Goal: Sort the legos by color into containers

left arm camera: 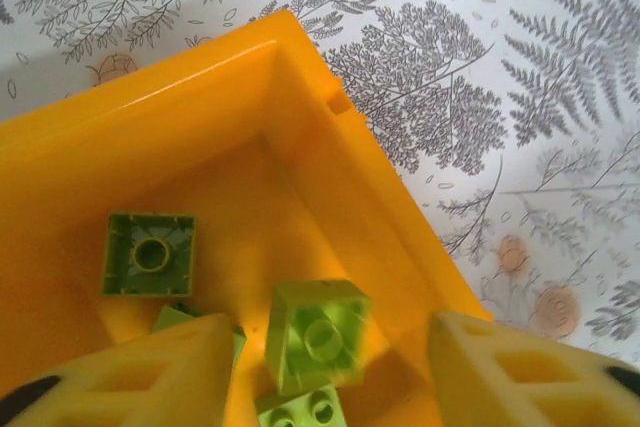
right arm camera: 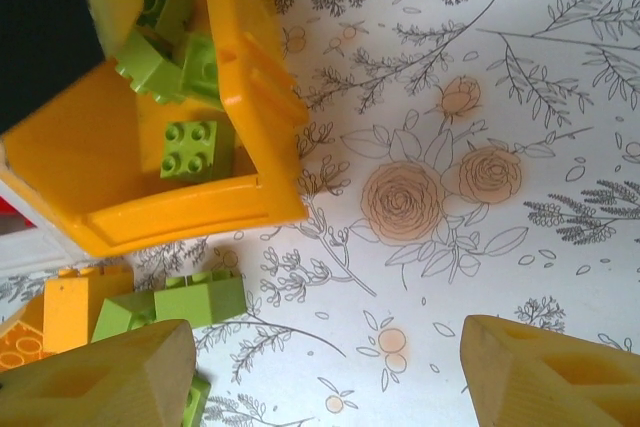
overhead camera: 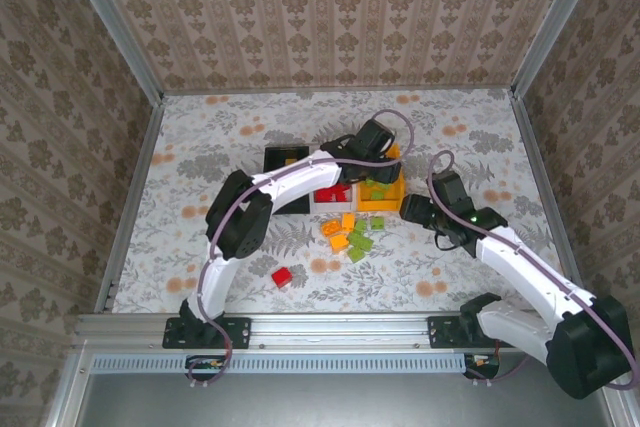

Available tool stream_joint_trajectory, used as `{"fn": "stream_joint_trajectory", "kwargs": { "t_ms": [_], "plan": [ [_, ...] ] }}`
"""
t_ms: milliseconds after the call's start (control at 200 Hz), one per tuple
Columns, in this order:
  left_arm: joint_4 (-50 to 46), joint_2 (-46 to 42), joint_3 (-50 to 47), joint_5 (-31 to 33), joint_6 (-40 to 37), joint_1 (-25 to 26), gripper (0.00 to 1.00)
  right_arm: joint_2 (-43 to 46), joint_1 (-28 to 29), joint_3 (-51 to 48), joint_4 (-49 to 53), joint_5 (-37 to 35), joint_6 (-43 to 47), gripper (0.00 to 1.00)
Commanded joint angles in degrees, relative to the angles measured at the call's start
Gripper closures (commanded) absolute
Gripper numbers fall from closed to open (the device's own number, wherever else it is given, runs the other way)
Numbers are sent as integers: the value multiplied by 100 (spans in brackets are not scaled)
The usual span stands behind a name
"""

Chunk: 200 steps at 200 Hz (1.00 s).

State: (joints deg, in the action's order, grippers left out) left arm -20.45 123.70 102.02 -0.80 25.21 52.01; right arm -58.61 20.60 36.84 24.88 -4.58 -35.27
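Note:
My left gripper (left arm camera: 330,389) hangs open over the orange-yellow container (left arm camera: 200,107). A blurred light green lego (left arm camera: 318,335) is loose between its fingers, touching neither, and other green legos (left arm camera: 150,253) lie on the bin floor. From above, the black container (overhead camera: 285,162), the white container (overhead camera: 322,207) holding red legos (overhead camera: 332,192), and the orange-yellow container (overhead camera: 392,203) stand in a row. My right gripper (right arm camera: 325,377) is open above bare table just right of that bin, nothing between its fingers. A green lego (right arm camera: 200,299) and an orange lego (right arm camera: 85,302) lie by its left finger.
A loose pile of orange legos (overhead camera: 340,232) and green legos (overhead camera: 360,242) lies in front of the bins. One red lego (overhead camera: 282,276) sits alone nearer the left arm's base. Patterned walls close in the table on three sides.

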Motion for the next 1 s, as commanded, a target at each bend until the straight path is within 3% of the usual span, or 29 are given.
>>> {"fn": "stream_joint_trajectory", "kwargs": {
  "t_ms": [0, 240, 275, 445, 660, 820, 995],
  "plan": [
    [166, -415, 105, -229, 174, -8, 34, 199, -23, -143, -139, 368, 194, 27],
    [1144, -2254, -1549, -345, 412, 16, 11, -268, 353, 14, -455, 820, 384, 28],
    [1201, -2561, -1862, -325, 421, 35, 1, -465, 510, 101, -469, 802, 437, 28],
    [1344, -4302, -3663, 493, 476, 322, 0, -1426, 1162, 484, -628, 445, 486, 28],
    [872, -6412, -5557, 1751, 993, 534, 0, -2333, 1236, 827, -676, 75, 381, 33],
    [515, -7446, -6249, 1935, 1265, 449, 0, -2799, 1236, 980, -816, 181, 377, 37],
    [150, -7991, -6628, 1925, 1510, 314, 0, -3117, 1236, 1099, -891, 165, 371, 43]
  ]
}}
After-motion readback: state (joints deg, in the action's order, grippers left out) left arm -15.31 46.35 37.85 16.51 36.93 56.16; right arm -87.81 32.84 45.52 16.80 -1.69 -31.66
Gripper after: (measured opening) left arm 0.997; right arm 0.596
